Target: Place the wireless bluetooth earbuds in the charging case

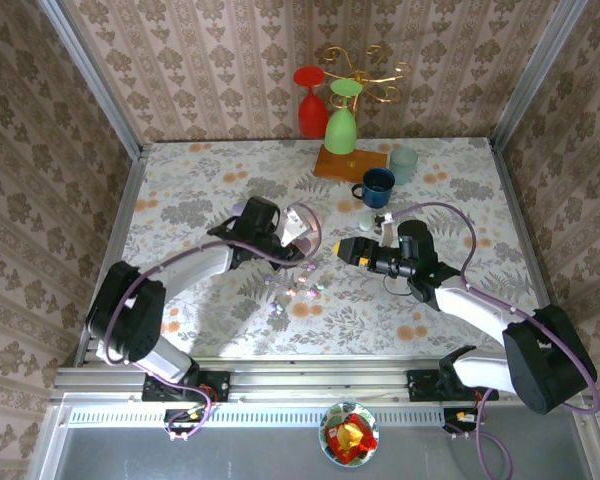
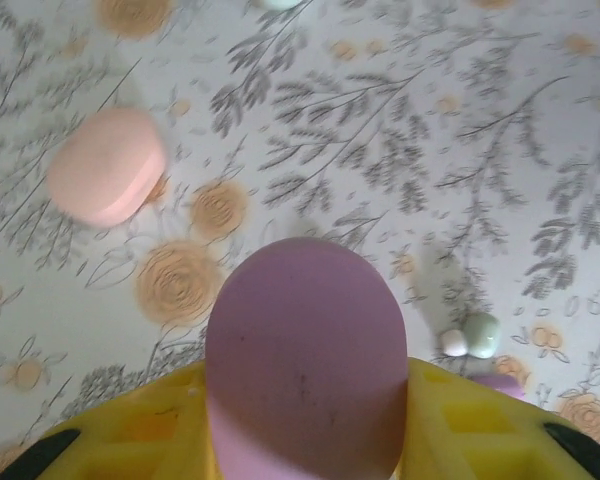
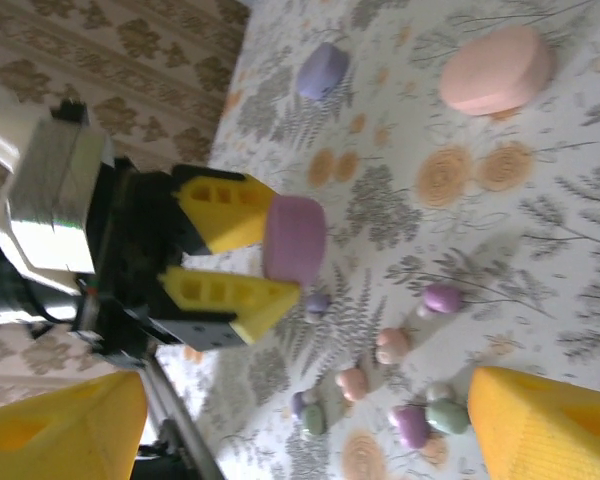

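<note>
Between the yellow fingers [image 3: 230, 205] of the left gripper [image 3: 285, 243] sits the purple case [image 3: 300, 228], a closed, matte, pebble-shaped shell. The fingers are clamped on its two sides, and its rounded end stands out past their tips. It is held clear of the table [image 3: 550, 230].

Just past those fingertips the earbuds [image 3: 442, 297] lie loose on the flowered cloth. They are tiny glossy buds in pink, purple and a pale greenish white, each far smaller than the held case. One small purple bud lies just beside the tip of one left finger. The rest are scattered, some touching in pairs.

The right gripper [image 1: 342, 248] points toward the left one, near it but apart. Its fingers [image 3: 545, 430] stand wide apart and hold nothing, and in its wrist view most of the buds lie between them.

About eight buds can be counted: two pink, three or four purple and the rest pale, though touching ones blur the count. There are four cases, one of them pale green. Another is the held purple one. The pink case [image 3: 495, 68] and the lavender case [image 3: 322, 70] lie on the table farther beyond the left fingers, well apart from each other.
</note>
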Action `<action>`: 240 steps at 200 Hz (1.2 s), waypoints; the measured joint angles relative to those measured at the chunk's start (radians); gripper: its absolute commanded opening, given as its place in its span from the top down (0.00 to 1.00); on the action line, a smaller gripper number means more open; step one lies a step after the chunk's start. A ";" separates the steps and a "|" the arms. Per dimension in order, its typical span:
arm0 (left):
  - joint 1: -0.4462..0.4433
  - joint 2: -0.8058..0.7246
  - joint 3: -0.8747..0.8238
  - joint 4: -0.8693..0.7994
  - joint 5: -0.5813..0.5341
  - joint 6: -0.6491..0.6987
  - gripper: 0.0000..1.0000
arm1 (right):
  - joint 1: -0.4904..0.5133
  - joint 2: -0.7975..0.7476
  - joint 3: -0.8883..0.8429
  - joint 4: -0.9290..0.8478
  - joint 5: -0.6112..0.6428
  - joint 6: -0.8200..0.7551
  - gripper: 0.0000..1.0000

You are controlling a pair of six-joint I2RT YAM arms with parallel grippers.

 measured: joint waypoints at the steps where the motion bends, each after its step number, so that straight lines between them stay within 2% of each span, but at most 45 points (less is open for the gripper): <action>1: -0.001 -0.003 -0.008 0.008 0.004 0.003 0.68 | 0.000 0.000 0.000 0.002 -0.003 0.002 0.19; 18: -0.016 -0.040 -0.084 0.091 0.053 0.031 0.69 | 0.001 0.024 0.000 0.035 -0.045 0.023 0.26; 32: -0.027 -0.057 -0.121 0.140 0.089 0.055 0.69 | 0.008 0.048 0.003 0.049 -0.074 0.038 0.28; 82: -0.055 -0.103 -0.155 0.243 0.185 0.121 0.69 | 0.055 0.127 0.044 0.071 -0.150 0.043 0.41; 98: -0.060 -0.110 -0.156 0.256 0.198 0.134 0.69 | 0.064 0.140 0.048 0.079 -0.159 0.042 0.45; 142: -0.066 -0.112 -0.161 0.257 0.209 0.151 0.69 | 0.073 0.182 0.060 0.096 -0.178 0.045 0.61; 178: -0.067 -0.112 -0.164 0.256 0.208 0.165 0.68 | 0.076 0.183 0.061 0.098 -0.181 0.045 0.68; 194: -0.067 -0.112 -0.165 0.256 0.204 0.170 0.68 | 0.077 0.183 0.061 0.098 -0.180 0.044 0.68; 215: -0.068 -0.112 -0.166 0.258 0.204 0.175 0.68 | 0.077 0.183 0.061 0.095 -0.177 0.048 0.55; 240: -0.072 -0.112 -0.168 0.257 0.204 0.186 0.68 | 0.077 0.182 0.061 0.094 -0.165 0.053 0.56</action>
